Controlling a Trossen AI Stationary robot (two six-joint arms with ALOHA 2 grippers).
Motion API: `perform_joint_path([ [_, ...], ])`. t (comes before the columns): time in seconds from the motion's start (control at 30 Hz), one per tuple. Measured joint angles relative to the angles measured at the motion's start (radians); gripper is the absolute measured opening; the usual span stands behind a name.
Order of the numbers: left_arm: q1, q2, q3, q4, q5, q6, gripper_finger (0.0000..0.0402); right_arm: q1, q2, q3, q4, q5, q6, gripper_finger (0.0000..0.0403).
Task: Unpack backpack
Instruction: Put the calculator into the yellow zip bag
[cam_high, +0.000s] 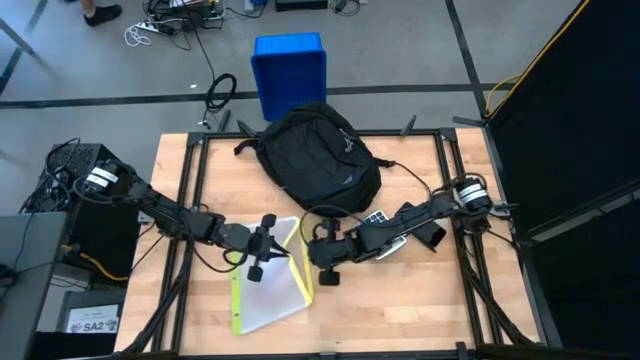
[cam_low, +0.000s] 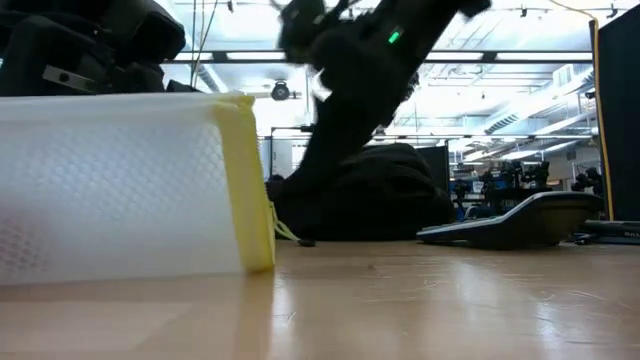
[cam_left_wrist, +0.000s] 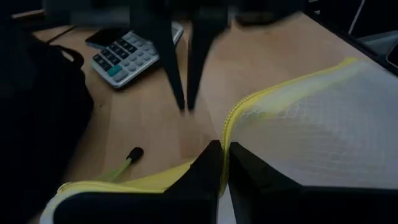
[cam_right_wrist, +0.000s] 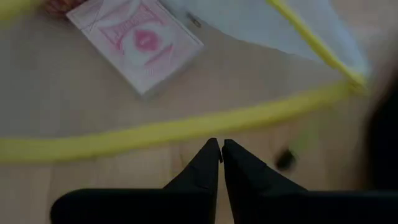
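Observation:
The black backpack (cam_high: 318, 155) lies on its back at the middle of the table's far side, with no gripper on it; it also shows in the low view (cam_low: 390, 195). In front of it is a translucent mesh pouch (cam_high: 268, 285) with yellow zip edges. My left gripper (cam_high: 278, 250) is shut on it, and one side of the pouch (cam_low: 110, 180) stands raised off the wood. My right gripper (cam_right_wrist: 222, 149) is shut and hangs just above the pouch's yellow edge (cam_right_wrist: 155, 134), touching nothing. A pink card box (cam_right_wrist: 137, 40) shows beyond that edge. My left gripper pinches the pouch's yellow zip edge (cam_left_wrist: 225, 132) between its two fingers, where that edge bends between two corners of the pouch. The fingers come from the table's left, slanting slightly down. The held side is raised; the pouch's near part rests on the table.
A calculator (cam_left_wrist: 127, 56) lies beside a dark phone (cam_left_wrist: 102, 37), right of the backpack and beside the right arm. A small black-tipped green cord (cam_left_wrist: 127, 158) lies on the wood near the pouch. A blue bin (cam_high: 289, 70) stands on the floor beyond the far edge.

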Motion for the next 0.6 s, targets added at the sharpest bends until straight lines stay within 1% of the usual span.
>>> perform_joint_path([
  [0.17,0.001,0.0,0.0,0.004,0.0,-0.001,0.0,0.061,-0.072,0.0,-0.18,0.04,0.023,0.0],
  [0.33,0.001,0.0,0.0,0.005,0.0,-0.002,0.0,0.124,-0.126,0.0,-0.419,0.046,0.184,0.0],
  [0.43,0.001,0.0,0.0,0.015,0.0,-0.002,0.0,0.167,-0.149,0.0,-0.559,0.046,0.245,0.0001],
  [0.53,0.001,0.0,0.0,0.019,0.0,-0.003,0.0,0.211,-0.154,0.0,-0.644,0.045,0.277,0.0009],
  [0.6,0.001,0.0,0.0,0.019,0.0,-0.003,0.0,0.241,-0.154,-0.002,-0.66,0.036,0.264,0.0024],
])
